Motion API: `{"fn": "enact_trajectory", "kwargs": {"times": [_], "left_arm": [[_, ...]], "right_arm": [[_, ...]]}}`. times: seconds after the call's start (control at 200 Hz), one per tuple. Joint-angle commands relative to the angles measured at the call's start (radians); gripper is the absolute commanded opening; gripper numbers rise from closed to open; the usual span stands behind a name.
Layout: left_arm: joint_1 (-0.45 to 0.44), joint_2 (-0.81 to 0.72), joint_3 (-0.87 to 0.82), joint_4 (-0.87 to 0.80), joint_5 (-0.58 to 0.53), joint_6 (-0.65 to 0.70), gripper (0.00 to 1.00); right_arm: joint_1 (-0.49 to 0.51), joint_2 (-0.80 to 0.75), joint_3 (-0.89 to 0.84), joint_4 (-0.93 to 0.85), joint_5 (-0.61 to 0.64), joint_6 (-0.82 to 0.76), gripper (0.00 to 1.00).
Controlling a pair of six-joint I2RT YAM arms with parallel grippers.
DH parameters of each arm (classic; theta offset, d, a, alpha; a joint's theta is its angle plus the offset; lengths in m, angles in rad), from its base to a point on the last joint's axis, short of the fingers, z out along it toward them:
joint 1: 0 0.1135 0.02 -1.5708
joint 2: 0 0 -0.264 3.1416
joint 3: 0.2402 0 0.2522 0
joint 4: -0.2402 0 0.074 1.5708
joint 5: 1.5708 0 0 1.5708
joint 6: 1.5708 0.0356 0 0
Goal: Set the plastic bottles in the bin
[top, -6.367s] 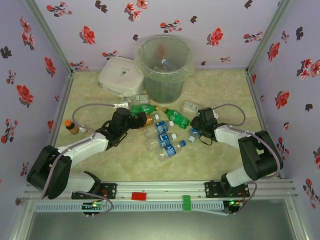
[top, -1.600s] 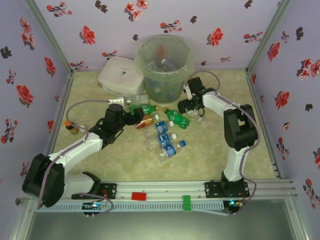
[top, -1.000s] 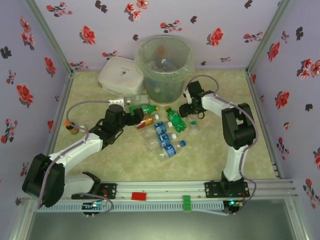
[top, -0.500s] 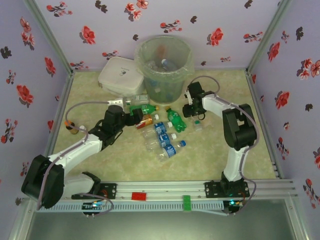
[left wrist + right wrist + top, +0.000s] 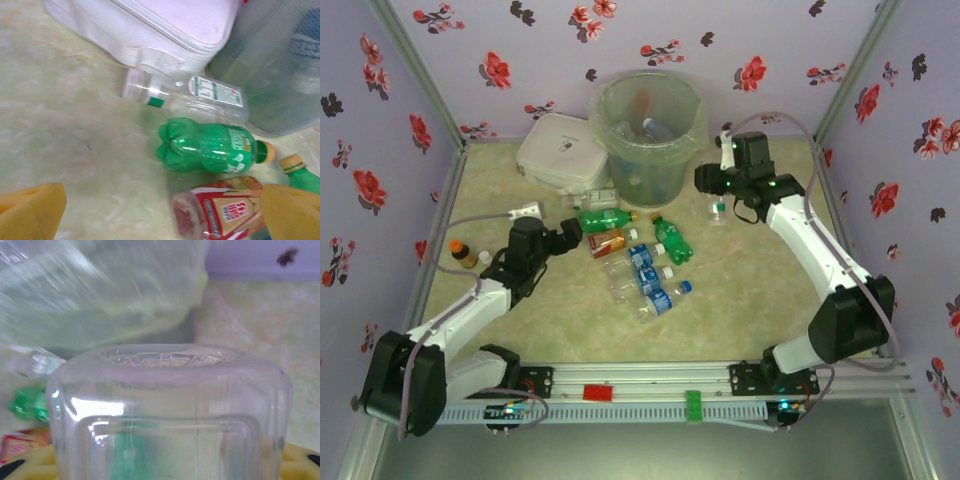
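A: Far left first. Why does the brown bottle [image 5: 463,253] sit apart, well to the left of the bin [image 5: 692,100]?

B: There is one, orange-capped, and I judge it is no part of the job, so it sits out of the way. Next is the left end effector [image 5: 568,232], low over the counter [image 5: 760,290], in front of the bin and to its left. Its pads [image 5: 31,210] are spread as wide as they go with nothing between them. I read that as lining up on the nearest bottles.

A: And the white container [image 5: 560,152]?

B: One, flat and lidded, just left of the bin. One white-labelled bottle [image 5: 192,95] lies on its side against it, at the foot of the bin.

A: Count the other plastic bottles in front of the bin.

B: A green bottle [image 5: 605,217], a second green bottle [image 5: 670,240] and one orange-red bottle [image 5: 607,241]. Then the clear blue-labelled bottles [image 5: 645,272], about three — they overlap too much to be sure. All lie loose on their sides, so each likely needs its own pick.

A: Inside the bin?

B: A few show through the wall; I cannot count them.

A: The right side?

B: The right end effector [image 5: 717,200] is raised just right of the bin, closed on one clear bottle [image 5: 718,212] — lifted, I judge, to clear the rim.
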Motion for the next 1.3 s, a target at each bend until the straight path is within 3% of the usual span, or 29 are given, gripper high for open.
{"fn": "enact_trajectory", "kwargs": {"times": [0.0,0.18,0.42,0.605,0.855,0.965,1.295], "left_arm": [[0.030,-0.050,-0.028,-0.036,-0.010,0.006,1.00],[0.055,-0.131,-0.095,-0.043,-0.007,0.019,1.00],[0.057,-0.200,-0.152,-0.061,0.008,-0.014,1.00],[0.054,-0.177,-0.178,0.024,0.065,-0.066,1.00],[0.003,-0.067,-0.095,0.000,0.100,-0.005,1.00],[-0.037,-0.015,-0.062,-0.005,0.098,0.008,1.00],[-0.147,0.089,0.016,-0.030,0.041,0.055,1.00]], "right_arm": [[-0.003,-0.020,0.095,0.075,-0.077,0.096,0.40],[0.009,0.072,0.284,0.184,-0.139,0.201,0.39],[0.071,0.335,0.616,0.229,-0.123,0.237,0.37],[0.092,0.563,0.875,0.190,-0.084,0.239,0.36],[0.114,0.776,1.068,0.139,-0.044,0.229,0.39],[0.123,0.827,1.131,0.108,-0.048,0.223,0.47],[0.135,0.817,1.150,0.118,-0.023,0.214,0.89]]}}
